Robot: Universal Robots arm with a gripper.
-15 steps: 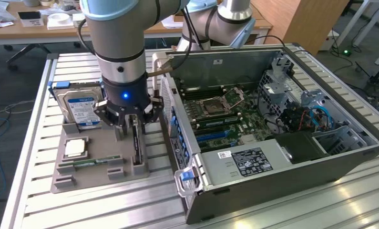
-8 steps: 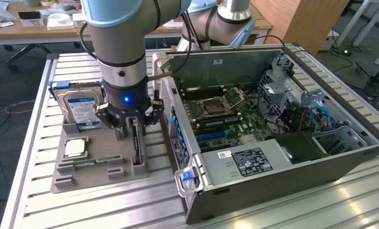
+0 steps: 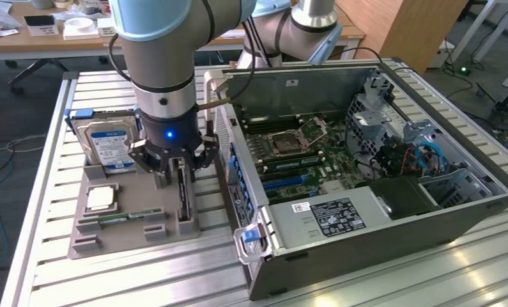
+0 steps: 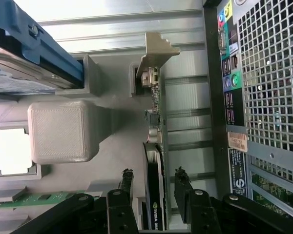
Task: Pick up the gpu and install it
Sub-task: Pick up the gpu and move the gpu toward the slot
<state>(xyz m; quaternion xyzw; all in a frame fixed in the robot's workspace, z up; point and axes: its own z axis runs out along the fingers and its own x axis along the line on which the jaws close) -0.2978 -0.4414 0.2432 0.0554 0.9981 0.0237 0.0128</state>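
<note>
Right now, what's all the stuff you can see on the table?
graphics card: one, black, on edge in tray slot
hard drive: one, silver-blue, upright in tray
chip: one, silver, in tray
memory stick: one, green, in tray
tray: one, grey, on table
computer: one, dark, open, exterior view's right
table: one, silver, under everything
arm: one, grey-blue, above tray
gripper: one, black, open, straddling graphics card

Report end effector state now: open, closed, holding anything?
End effector: open, fingers either side of the upright graphics card, not clamped on it.
</note>
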